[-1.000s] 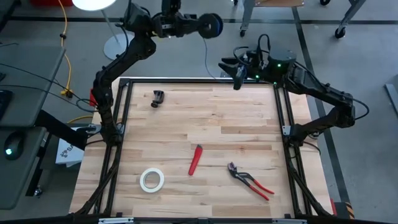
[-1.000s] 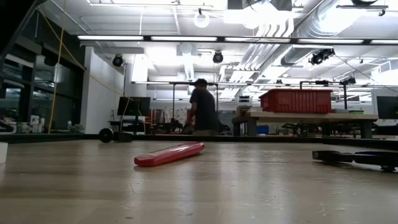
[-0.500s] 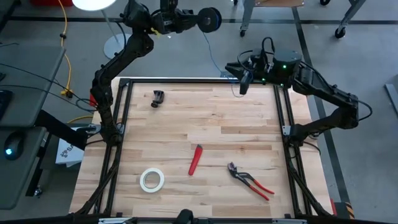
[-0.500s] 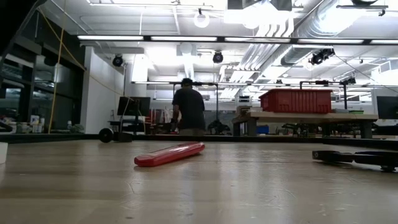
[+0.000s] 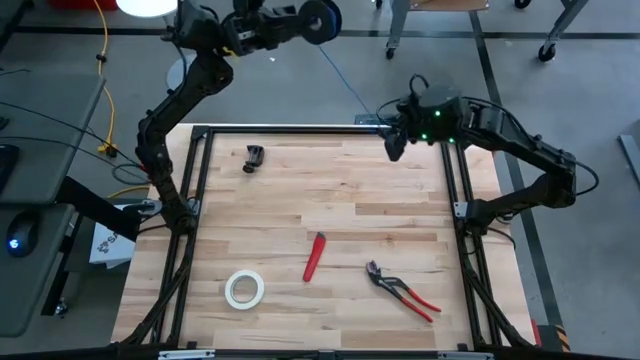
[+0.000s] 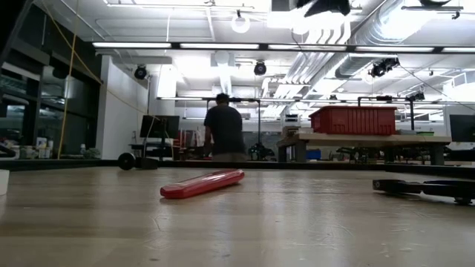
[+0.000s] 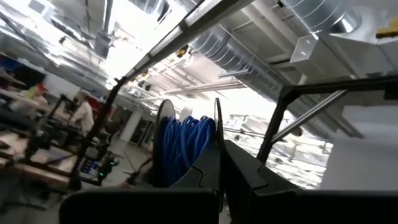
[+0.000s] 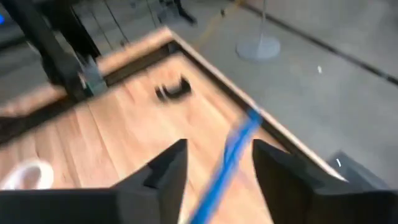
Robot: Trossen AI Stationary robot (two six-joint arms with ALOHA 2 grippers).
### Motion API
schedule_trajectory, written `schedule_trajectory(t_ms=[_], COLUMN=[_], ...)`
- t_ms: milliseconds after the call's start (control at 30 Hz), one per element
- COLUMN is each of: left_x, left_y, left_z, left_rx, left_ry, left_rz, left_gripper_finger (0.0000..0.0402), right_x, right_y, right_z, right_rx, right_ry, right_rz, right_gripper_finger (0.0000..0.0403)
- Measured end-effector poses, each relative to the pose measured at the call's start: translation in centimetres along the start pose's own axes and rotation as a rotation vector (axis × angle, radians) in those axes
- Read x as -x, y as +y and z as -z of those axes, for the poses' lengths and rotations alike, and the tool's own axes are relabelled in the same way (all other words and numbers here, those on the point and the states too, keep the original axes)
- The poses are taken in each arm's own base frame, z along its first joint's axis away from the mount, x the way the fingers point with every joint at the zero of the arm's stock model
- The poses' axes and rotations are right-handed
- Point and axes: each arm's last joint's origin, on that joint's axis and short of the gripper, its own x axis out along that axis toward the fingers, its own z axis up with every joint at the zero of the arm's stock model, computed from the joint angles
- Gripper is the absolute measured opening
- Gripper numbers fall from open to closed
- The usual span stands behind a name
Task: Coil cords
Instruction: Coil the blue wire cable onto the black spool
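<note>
The left gripper (image 5: 300,20) is raised beyond the far edge of the table (image 5: 330,200), a little left of centre, shut on the black spool (image 5: 322,18), whose blue winding fills the left wrist view. From the spool the wire (image 5: 355,88) runs taut and straight down to the right gripper (image 5: 393,140), which hangs over the table's far edge, right of centre. In the right wrist view the right gripper's fingers (image 8: 165,171) stand apart with the wire passing between them, touching neither as far as can be seen, so it looks like a loose guide and not a grip. The step in hand seems to be winding wire onto the spool. To do it well, the right fingers should close only enough to let the wire slide with light drag, keeping it in line with the spool's groove so turns lay between the flanges; too hard a pinch could snap or kink so thin a wire. The clamp (image 5: 254,157), red tool (image 5: 315,257), tape (image 5: 244,289) and pliers (image 5: 402,291) lie well apart from it.
</note>
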Motion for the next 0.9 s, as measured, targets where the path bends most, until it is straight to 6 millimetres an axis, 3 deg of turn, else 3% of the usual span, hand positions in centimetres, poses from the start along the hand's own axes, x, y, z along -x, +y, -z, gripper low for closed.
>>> schedule_trajectory(t_ms=[167,367,500,733,900], left_x=[0.7,1.0,1.1,0.9,0.7], left_y=[-0.4,-0.6,-1.1,-1.8,-2.6], left_z=[-0.6,-0.7,-1.0,-1.0,-0.9], left_rx=[-0.064,-0.093,-0.103,-0.115,-0.139], left_ry=[0.015,0.028,0.014,0.012,0.018], left_rz=[-0.054,-0.080,-0.072,-0.053,-0.030], left_gripper_finger=[0.0000,0.0000,0.0000,0.0000,0.0000], right_x=[-0.1,-0.6,-1.6,-4.3,-5.9], right_y=[-0.3,-0.7,-0.8,-1.5,-4.1], right_z=[1.9,4.3,4.8,3.2,1.0], right_rx=[0.095,0.154,0.108,-0.247,-0.617], right_ry=[0.215,0.514,0.585,0.391,0.132], right_rz=[-0.020,0.029,0.106,0.274,0.364], right_gripper_finger=[0.0222,0.0226,0.0226,0.0226,0.0226])
